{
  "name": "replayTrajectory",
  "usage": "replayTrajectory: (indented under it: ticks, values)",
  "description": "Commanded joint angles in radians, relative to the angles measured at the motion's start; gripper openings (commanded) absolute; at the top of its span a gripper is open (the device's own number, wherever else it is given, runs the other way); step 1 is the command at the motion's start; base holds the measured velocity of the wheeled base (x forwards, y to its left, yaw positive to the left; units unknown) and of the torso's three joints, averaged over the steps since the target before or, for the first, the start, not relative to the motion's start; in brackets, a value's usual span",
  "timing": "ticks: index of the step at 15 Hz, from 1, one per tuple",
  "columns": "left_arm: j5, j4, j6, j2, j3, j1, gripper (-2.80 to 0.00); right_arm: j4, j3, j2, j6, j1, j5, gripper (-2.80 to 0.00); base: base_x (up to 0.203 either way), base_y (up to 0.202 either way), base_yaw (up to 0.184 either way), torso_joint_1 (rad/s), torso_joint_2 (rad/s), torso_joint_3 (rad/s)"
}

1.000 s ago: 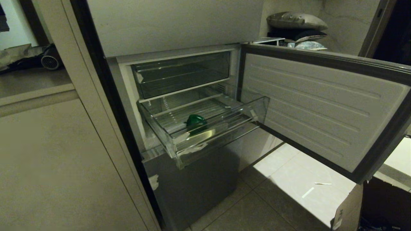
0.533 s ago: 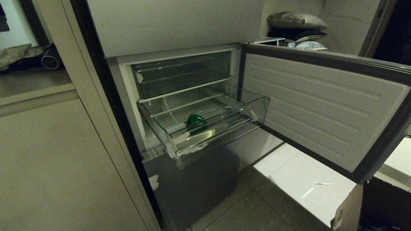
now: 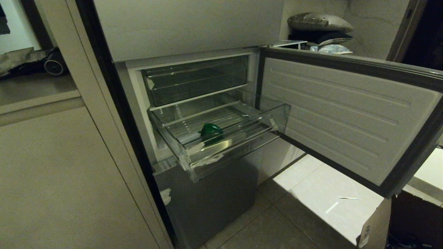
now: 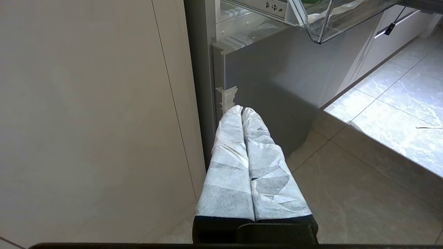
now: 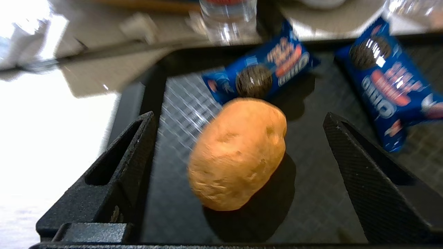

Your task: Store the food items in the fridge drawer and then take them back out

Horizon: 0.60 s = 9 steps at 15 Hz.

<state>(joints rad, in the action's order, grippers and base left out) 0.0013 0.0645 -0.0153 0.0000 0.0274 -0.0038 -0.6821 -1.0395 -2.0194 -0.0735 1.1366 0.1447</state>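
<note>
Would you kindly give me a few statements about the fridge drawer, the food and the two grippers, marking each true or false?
1. The fridge drawer is pulled out. True.
2. The green pepper lies on the floor tiles. False: it sits inside the drawer.
3. The right gripper is open, one finger on each side of the potato. True.
4. The potato is already in the drawer. False: it rests on a black tray beside blue cookie packets.
5. The left gripper is open wide. False: its wrapped fingers are shut together, low beside the grey fridge panel.
</note>
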Motion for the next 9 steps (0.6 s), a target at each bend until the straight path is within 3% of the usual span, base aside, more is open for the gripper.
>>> replayTrajectory:
  ticks: [1,9]
  values:
    - [0.000,0.001,0.000,0.002,0.000,0.000,-2.80,-0.005,-0.014,-0.071,0.014,-0.001,0.001,0.00,0.000,0.000,0.000,0.000,0.00,0.000]
    - [0.000,0.000,0.000,0.002,0.000,-0.001,-2.80,-0.031,-0.076,-0.148,0.020,-0.004,0.004,0.00,0.000,0.000,0.000,0.000,0.00,0.000]
